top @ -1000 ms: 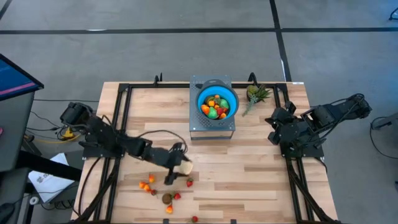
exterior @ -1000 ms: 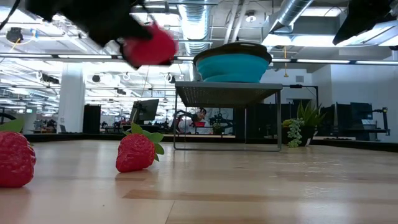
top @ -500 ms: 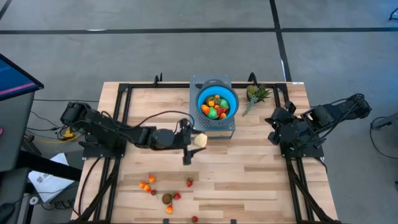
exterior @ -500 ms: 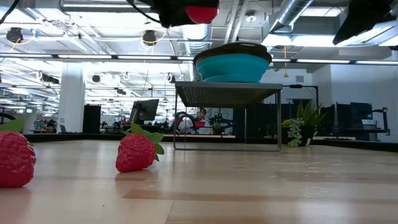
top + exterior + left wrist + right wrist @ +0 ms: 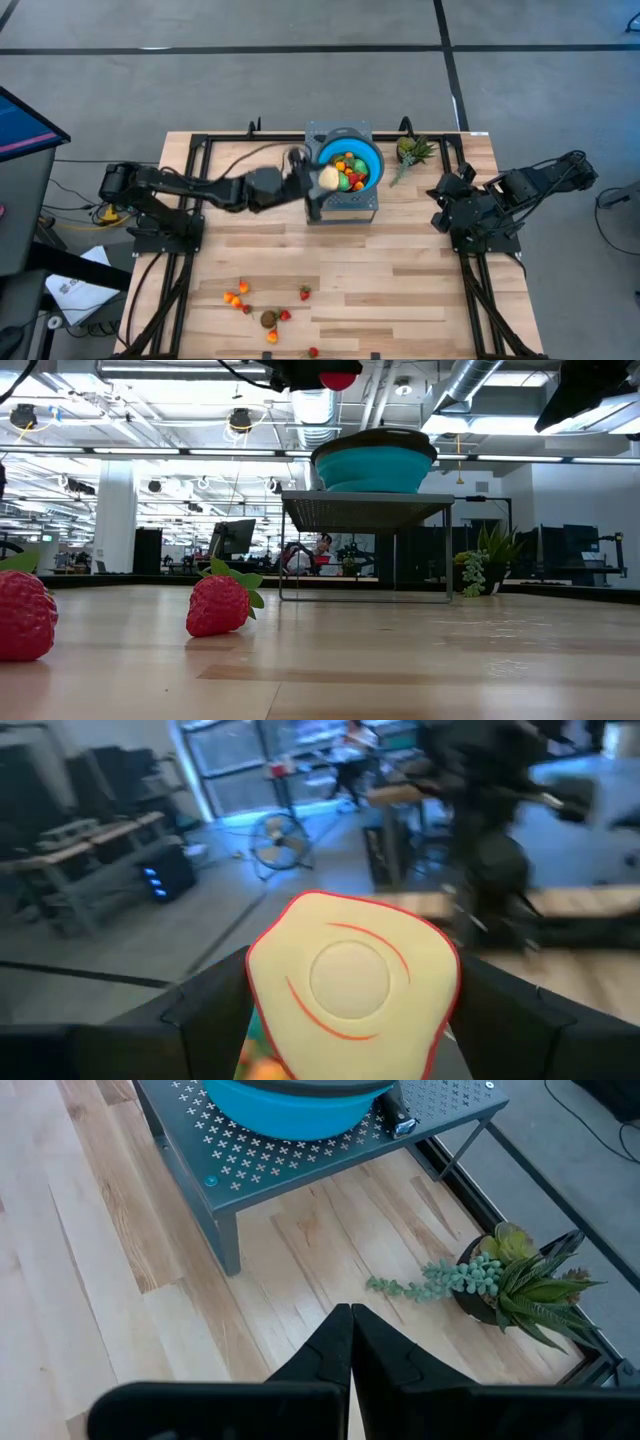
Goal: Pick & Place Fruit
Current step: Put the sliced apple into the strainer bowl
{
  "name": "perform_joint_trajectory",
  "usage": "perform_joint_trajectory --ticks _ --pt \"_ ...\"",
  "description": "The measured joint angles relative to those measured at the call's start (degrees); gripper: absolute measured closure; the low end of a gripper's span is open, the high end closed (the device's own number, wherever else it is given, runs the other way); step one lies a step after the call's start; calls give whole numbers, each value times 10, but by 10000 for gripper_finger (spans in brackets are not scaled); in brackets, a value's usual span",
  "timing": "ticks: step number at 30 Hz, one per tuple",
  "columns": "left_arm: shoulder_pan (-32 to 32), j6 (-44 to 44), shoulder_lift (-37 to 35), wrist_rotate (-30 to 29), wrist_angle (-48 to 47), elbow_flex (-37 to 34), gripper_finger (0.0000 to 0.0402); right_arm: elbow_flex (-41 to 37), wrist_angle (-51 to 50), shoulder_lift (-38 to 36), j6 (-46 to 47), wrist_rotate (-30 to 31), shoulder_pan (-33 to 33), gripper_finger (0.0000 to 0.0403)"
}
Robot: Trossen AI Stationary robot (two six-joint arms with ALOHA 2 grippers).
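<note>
Left gripper [image 5: 322, 180] holds a pale apple slice [image 5: 350, 975] at the bowl [image 5: 371, 157] rim — bowl's fruit [image 5: 348, 172] partly hidden; right gripper [image 5: 351, 1342] closed, empty.

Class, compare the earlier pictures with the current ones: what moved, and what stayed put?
The left gripper, holding a pale apple half, rose from the fruit near the table's front edge and carried it to the blue bowl rim. The right gripper stayed shut and parked; the strawberries and the plant did not move.

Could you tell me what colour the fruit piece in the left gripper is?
Pale yellow with a red edge, clearest in the left wrist view.
</note>
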Motion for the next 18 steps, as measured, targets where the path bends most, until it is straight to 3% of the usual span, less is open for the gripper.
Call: perform_joint_trajectory --ticks 3,8,18 --pt "29 0 0 3 3 24 117 0 0 0 0 0 0 403" --pt "64 2 14 72 15 64 117 0 0 0 0 2 0 403" --pt "89 3 115 109 17 121 117 0 0 0 0 3 0 403"
